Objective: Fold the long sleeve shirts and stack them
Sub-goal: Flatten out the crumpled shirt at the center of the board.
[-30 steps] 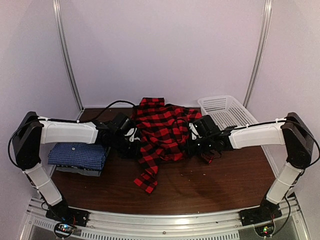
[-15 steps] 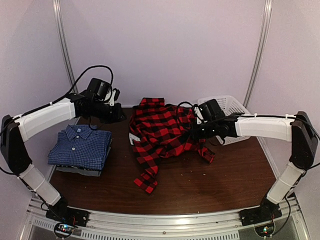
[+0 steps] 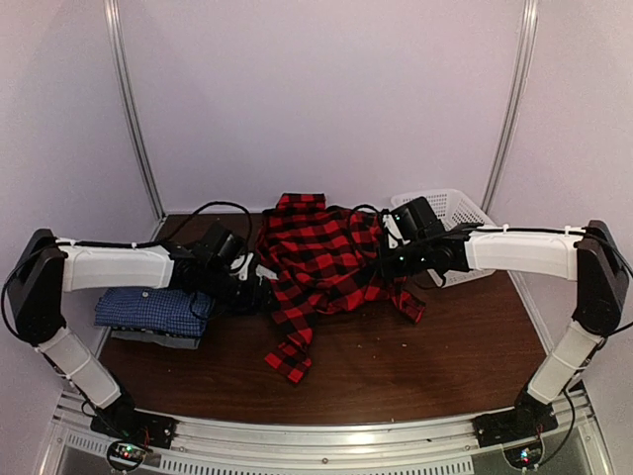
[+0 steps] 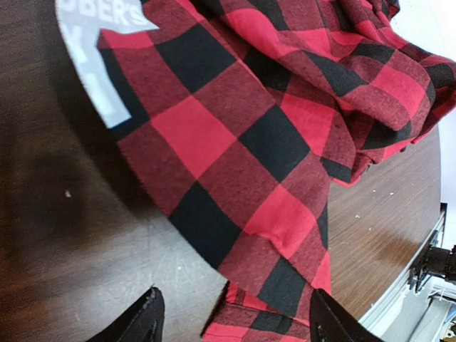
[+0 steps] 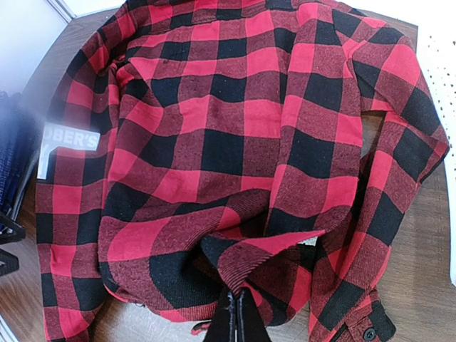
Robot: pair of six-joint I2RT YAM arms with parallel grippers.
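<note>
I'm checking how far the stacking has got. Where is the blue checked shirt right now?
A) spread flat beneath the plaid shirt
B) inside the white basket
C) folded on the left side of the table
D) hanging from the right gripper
C: the blue shirt lies neatly folded on the table at the left, well apart from the basket.

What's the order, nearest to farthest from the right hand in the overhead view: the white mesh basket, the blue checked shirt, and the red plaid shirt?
1. The red plaid shirt, mid-table, its edge pinched in the right hand.
2. The white mesh basket, just behind that hand, back right.
3. The blue checked shirt, folded at the far left.
</note>
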